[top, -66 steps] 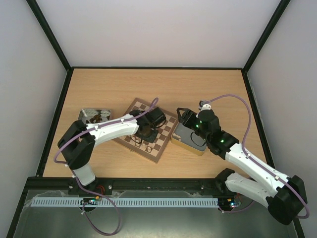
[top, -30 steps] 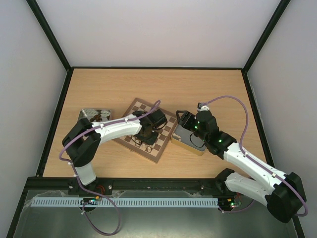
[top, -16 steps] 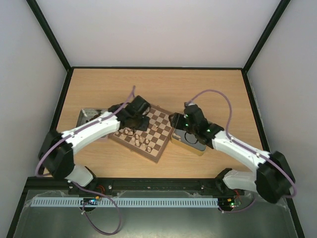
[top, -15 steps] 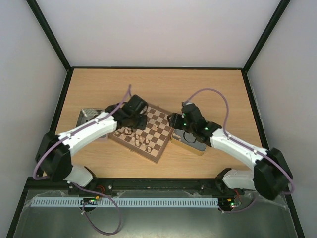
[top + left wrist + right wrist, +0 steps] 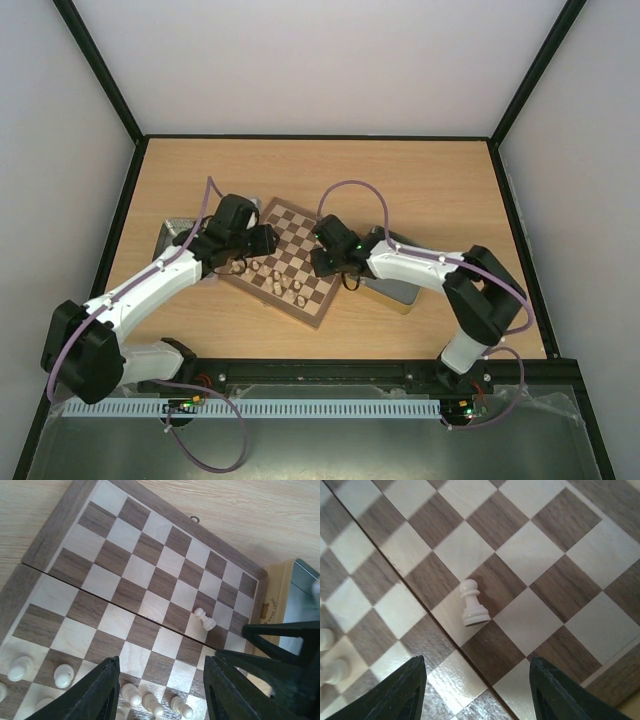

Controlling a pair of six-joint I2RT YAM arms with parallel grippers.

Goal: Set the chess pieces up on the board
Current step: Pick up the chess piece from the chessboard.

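Note:
The board lies tilted in the middle of the table, seen too in the left wrist view and the right wrist view. Several cream chess pieces stand along its near edge. One cream pawn lies on its side, apart, near the board's right side. My left gripper hovers open over the board's left part, nothing gripped. My right gripper is open above the board's right edge, just short of the lone pawn. No dark pieces show on the board.
A gold tin sits against the board's right side, partly under my right arm, its rim visible past the board. A silver tray with small dark things lies left of the board. My right gripper's fingers reach into the left wrist view.
My left arm has drawn back from the board's middle to its left side and its jaws have opened. My right arm has swung left from the tin to the board's right edge.

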